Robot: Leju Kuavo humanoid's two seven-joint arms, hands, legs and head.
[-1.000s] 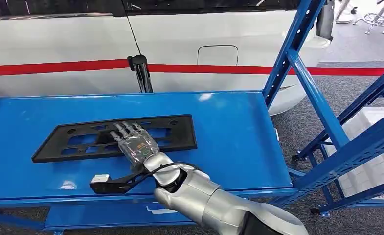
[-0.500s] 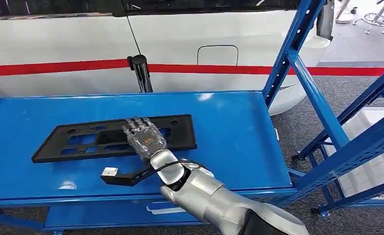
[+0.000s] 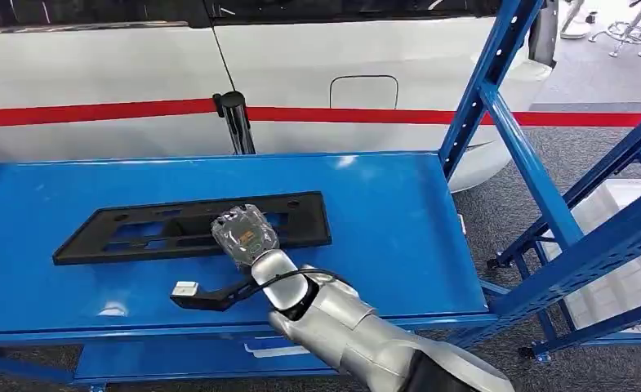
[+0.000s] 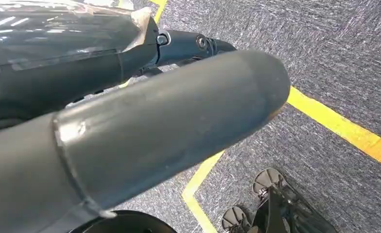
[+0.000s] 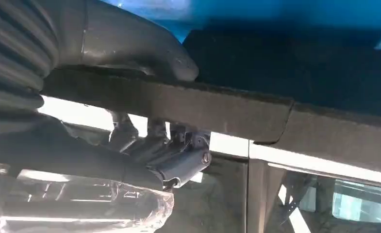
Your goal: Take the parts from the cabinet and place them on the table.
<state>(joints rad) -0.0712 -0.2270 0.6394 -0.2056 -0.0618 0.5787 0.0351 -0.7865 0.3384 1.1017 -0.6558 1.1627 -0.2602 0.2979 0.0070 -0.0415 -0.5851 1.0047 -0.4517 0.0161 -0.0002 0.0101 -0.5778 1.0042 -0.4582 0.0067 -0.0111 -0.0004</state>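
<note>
My right hand (image 3: 245, 231) grips the black part's (image 3: 153, 230) near edge on the blue table (image 3: 398, 229). A white car (image 3: 317, 73) stands at twelve o'clock, blue rack (image 3: 545, 204) at three.

My right hand (image 3: 244, 230) covers the near middle edge of the black plate (image 3: 137, 233), and my fingers curl out of sight behind my palm. My right arm is cut off at the bottom edge. The small label on the wrist camera (image 3: 186, 288) is too small to read.
</note>
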